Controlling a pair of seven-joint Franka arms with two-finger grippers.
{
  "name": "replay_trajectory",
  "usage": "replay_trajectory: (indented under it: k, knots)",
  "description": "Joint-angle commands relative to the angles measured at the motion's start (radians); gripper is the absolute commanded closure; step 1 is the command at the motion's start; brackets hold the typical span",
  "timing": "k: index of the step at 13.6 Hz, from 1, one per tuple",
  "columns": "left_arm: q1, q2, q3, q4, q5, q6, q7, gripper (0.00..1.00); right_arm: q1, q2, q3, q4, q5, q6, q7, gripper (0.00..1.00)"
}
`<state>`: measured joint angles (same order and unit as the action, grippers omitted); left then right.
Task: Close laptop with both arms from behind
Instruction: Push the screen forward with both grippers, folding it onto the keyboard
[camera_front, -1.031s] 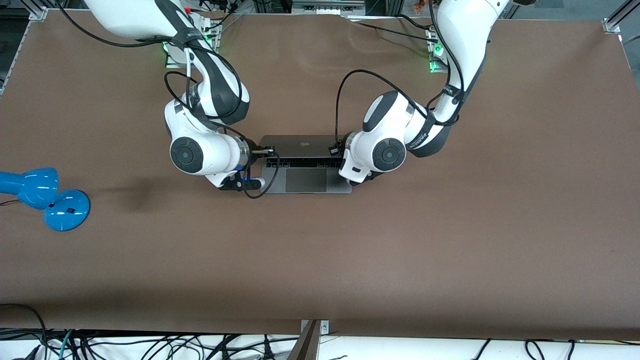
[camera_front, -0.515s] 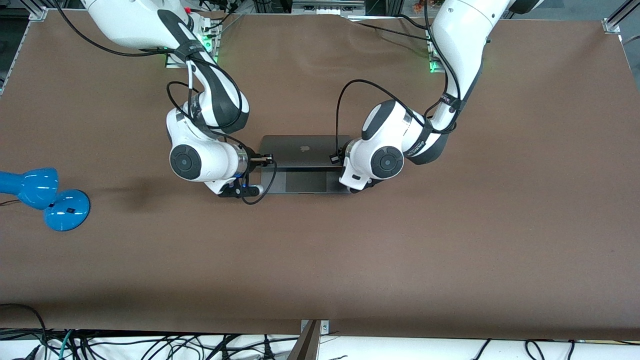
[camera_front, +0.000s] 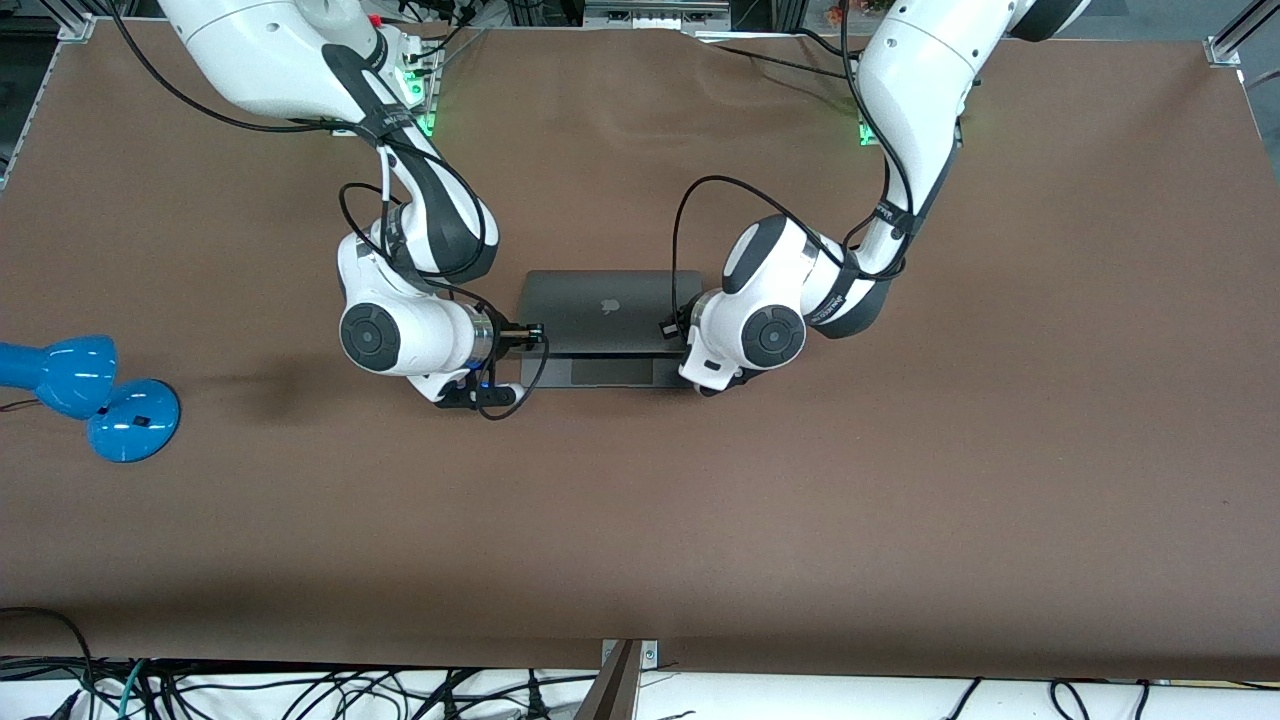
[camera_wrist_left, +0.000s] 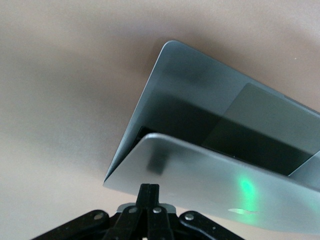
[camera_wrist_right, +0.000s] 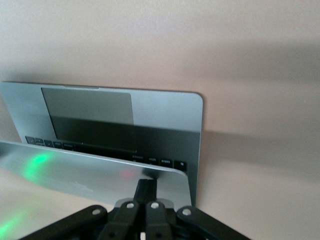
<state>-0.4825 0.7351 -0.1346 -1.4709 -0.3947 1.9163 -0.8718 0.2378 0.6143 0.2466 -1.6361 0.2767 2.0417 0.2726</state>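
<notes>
Laptop: the thin space-grey metal laptop lies on the brown bench, about midway between the two arms' ends, with its hinge edge toward the robot bases and its open edge toward the front camera.
Lid: tilted well down over the base; in the front view only a strip of trackpad shows below the lid's free edge, and the wrist views show a wedge-shaped gap above the keys.
Long axis: the lid's free edge runs from the right arm's end toward the left arm's end, so the two contact points sit at its two ends.
Right gripper: the black right gripper rests on the lid's outer face at the corner toward the right arm's end; its fingers are pressed together into one narrow blade, holding nothing.
Left gripper: the black left gripper rests on the lid at the corner toward the left arm's end; its fingers are likewise drawn tight together, gripping nothing.
Key relation: both grippers lie on the lid's back, so the base is below and camera-ward of them; the push likely runs down and toward the camera.
Balance: each arm looks equally near its own corner, which should keep the lid from twisting.
Bystander: a glossy blue desk lamp stands well apart at the right arm's end.
</notes>
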Motion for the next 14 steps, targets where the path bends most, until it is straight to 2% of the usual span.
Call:
replay_trajectory:
  k: [1, 14]
  knots:
    - [-0.002, 0.027, 0.001, 0.034, 0.022, 0.009, 0.014, 1.00, 0.002, 0.028, -0.003, 0.005, 0.001, 0.051, -0.041, 0.99]
    - [-0.015, 0.104, 0.001, 0.032, 0.039, 0.118, 0.014, 1.00, 0.002, 0.127, -0.024, 0.012, -0.005, 0.172, -0.151, 0.99]
